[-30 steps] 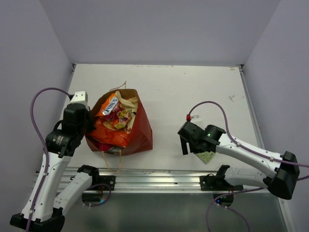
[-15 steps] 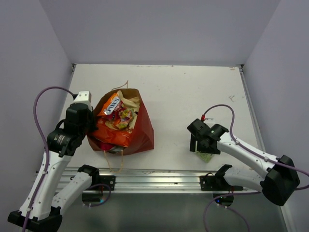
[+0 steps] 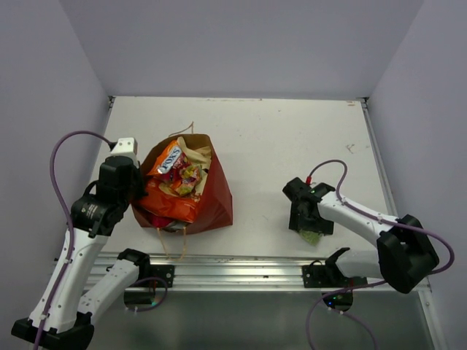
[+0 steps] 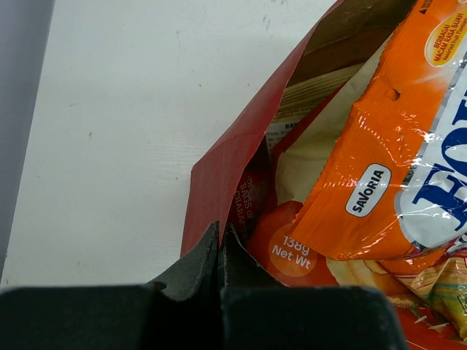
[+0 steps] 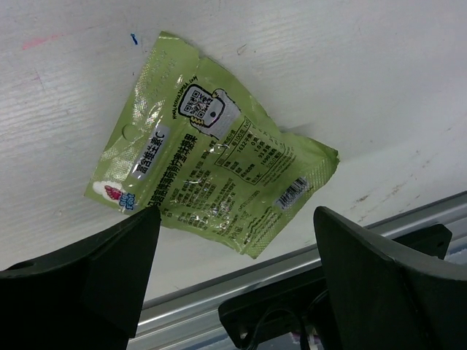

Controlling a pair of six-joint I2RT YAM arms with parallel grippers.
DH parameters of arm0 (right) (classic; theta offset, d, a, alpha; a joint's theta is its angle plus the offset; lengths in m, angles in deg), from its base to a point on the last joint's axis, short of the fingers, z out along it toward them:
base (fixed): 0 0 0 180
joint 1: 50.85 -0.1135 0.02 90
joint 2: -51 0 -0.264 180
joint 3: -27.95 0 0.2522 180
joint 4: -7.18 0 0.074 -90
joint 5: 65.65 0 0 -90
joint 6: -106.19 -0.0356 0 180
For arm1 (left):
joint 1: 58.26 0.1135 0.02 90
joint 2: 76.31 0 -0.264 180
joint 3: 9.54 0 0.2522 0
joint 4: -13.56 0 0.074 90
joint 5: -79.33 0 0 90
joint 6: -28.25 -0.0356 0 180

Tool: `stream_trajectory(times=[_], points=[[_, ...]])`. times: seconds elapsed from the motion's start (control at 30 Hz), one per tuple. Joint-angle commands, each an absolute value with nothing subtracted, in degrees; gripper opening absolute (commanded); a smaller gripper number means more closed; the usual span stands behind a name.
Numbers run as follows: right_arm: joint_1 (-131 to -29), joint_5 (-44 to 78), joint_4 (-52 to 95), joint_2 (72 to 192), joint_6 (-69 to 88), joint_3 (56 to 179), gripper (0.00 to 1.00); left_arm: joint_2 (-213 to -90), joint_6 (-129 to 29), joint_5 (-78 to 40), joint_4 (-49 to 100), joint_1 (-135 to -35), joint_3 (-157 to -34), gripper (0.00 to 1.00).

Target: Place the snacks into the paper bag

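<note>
The dark red-brown paper bag lies on the table at the left, mouth open, holding orange, cream and yellow-red packets. My left gripper is shut on the bag's left rim; the orange packet fills the mouth beside it. The small flat green sachet lies on the table near the front edge, also in the top view. My right gripper is open just above it, fingers on either side of its near end, not touching.
A metal rail runs along the table's front edge, just in front of the sachet. The bag's cord handles trail toward the rail. Purple walls enclose the table on three sides.
My right gripper has moved right and toward the front edge, settling over the green sachet. The left gripper has stayed on the bag's rim.
</note>
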State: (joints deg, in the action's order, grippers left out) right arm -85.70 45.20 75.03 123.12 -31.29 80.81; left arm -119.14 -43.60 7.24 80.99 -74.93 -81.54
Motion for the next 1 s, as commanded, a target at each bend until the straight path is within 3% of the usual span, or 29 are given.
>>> stream_trajectory(times=[0.0,0.03,0.1,0.17,0.3,0.6,0.63,0.87,0.97], points=[[-84.69,45.18,73.50,124.30,-30.92,80.82,0.90,-118.15,-44.79,7.61,75.57,-75.58,-83.24,0.00],[-84.51,44.92,73.42,124.39,-30.57,80.74,0.87,-118.15,-44.88,7.61,75.57,-75.58,-83.24,0.00],[-84.51,43.35,72.63,124.56,-29.69,80.74,0.65,-117.97,-44.88,7.70,75.57,-75.58,-83.33,0.00],[-84.51,41.94,71.49,125.44,-29.08,80.83,0.64,-117.97,-44.88,7.78,75.49,-75.58,-83.24,0.00],[-84.51,35.97,67.62,127.63,-27.32,80.65,0.67,-117.97,-45.05,7.96,75.40,-75.67,-83.42,0.00],[-84.42,33.24,64.46,129.66,-27.41,81.88,0.87,-117.62,-45.67,9.37,76.01,-76.37,-84.83,0.00],[-84.42,32.71,64.02,131.05,-27.49,81.97,0.99,-117.70,-45.67,9.45,76.01,-76.46,-84.91,0.00],[-84.42,29.46,57.25,139.67,-26.00,84.42,0.97,-117.88,-45.93,9.89,76.01,-76.63,-85.09,0.00],[-84.42,28.49,55.05,144.49,-25.21,85.83,0.91,-118.06,-45.93,10.07,76.01,-76.63,-85.35,0.00]])
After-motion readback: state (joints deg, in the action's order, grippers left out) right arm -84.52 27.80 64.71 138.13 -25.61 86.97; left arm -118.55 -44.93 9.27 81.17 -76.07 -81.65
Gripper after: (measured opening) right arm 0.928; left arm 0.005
